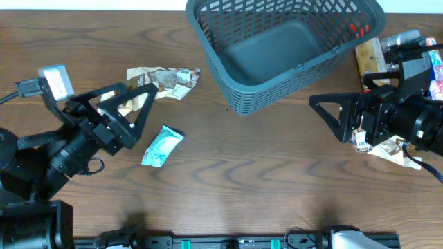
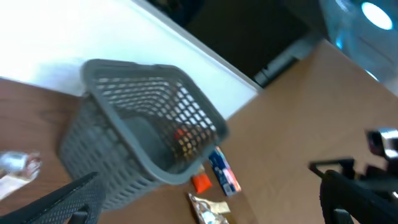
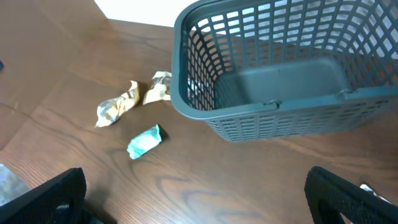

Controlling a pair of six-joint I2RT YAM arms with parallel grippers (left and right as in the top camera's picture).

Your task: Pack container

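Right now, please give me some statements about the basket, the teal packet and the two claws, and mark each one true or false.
1. The basket is empty. True.
2. The teal packet lies in the basket. False: it lies on the table, apart from the basket.
3. The left claw and the right claw are both open. True.
4. The right claw holds a packet. False: it holds nothing.
5. The basket lies on its side. False: it stands upright, mouth up.
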